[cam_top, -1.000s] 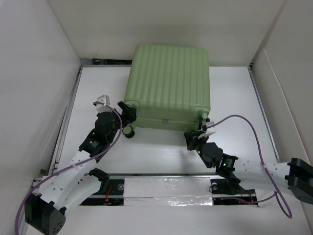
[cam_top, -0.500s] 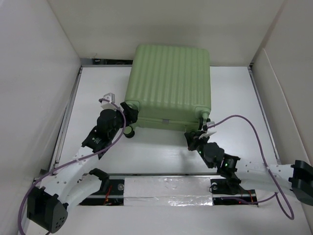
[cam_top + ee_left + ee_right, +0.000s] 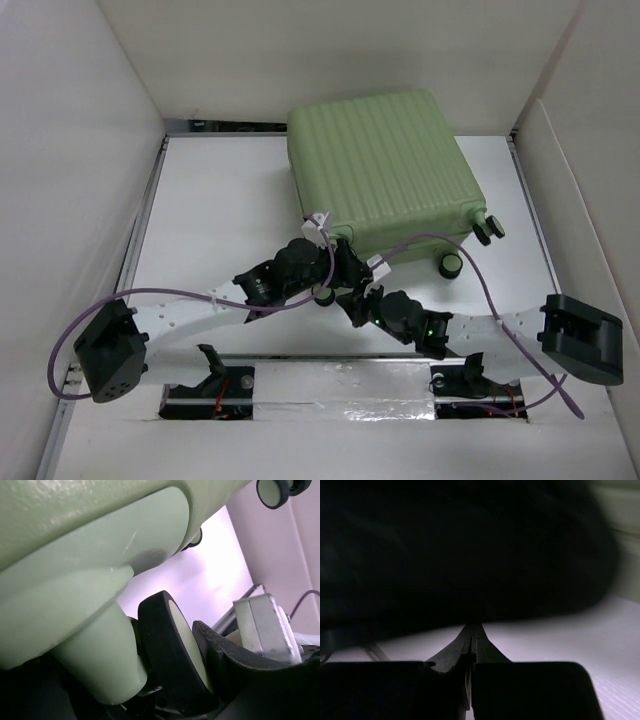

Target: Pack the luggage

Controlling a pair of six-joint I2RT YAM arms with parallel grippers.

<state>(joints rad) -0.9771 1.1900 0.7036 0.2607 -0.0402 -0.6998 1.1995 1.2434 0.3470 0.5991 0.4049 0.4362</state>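
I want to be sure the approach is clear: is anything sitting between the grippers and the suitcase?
Nothing visible. The left gripper and right gripper both sit at the near corner of the luggage, with no loose item between. In the left wrist view, a caster wheel of the case lies right beside that gripper.

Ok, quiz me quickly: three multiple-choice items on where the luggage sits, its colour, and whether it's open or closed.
1. Where on the table does the luggage lie?
A. far right part
B. near left corner
C. hanging over the near edge

2. What colour is its shell?
A. blue
B. black
C. pale green

3. What state is it in?
A. lying open, lining showing
B. closed, ribbed shell up
C. standing upright on its wheels

Answers: 1 A, the top view shows it toward the far right of the table. 2 C, the shell is pale green all over. 3 B, only the ribbed shell shows, no lining.
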